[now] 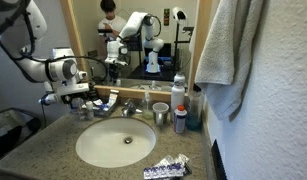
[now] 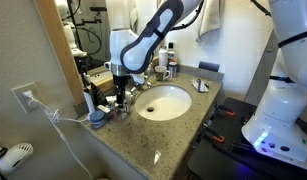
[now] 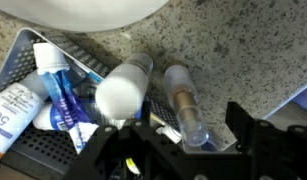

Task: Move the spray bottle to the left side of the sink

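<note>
Nearest, in the wrist view, the gripper (image 3: 188,150) is a dark mass cut off by the bottom edge, its jaws apart with nothing clamped between them. Just past it, on the speckled countertop (image 3: 233,50) beside the sink (image 3: 83,8), are a white-capped bottle (image 3: 121,92) and a small clear bottle (image 3: 183,105), close together. Whether they stand or lie is hard to tell from this angle. Next to them a mesh tray (image 3: 23,160) holds toothpaste tubes (image 3: 58,85), their labels partly cut off. Only a strip of the sink's white rim shows at the top.

In both exterior views the gripper hangs low over that cluttered side of the sink and hides much of the tray. Across the sink from it, near the faucet (image 1: 128,108), a cup (image 1: 160,113) stands just beside another bottle (image 1: 179,117). It is too small to make out whether its top is a nozzle or a plain cap. A foil packet (image 1: 165,168) lies at the sink's front edge. Behind the sink a mirror (image 1: 133,30) repeats the arm, and a towel (image 1: 228,50) hangs beyond the bottle by the cup.
</note>
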You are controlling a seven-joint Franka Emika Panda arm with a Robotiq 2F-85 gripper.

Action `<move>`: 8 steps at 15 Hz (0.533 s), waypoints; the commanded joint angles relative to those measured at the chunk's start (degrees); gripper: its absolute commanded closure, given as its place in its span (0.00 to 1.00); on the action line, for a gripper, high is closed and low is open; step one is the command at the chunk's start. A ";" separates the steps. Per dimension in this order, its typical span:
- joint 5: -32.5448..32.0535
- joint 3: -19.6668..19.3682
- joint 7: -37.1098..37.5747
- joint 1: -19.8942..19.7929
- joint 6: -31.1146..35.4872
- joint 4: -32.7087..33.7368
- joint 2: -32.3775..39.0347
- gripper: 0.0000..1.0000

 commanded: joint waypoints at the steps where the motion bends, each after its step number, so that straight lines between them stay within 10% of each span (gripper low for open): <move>1: -0.35 -0.37 -0.09 0.37 -0.71 1.08 0.27 0.00; 8: -0.19 -0.29 -0.16 0.32 -1.06 1.69 0.36 0.00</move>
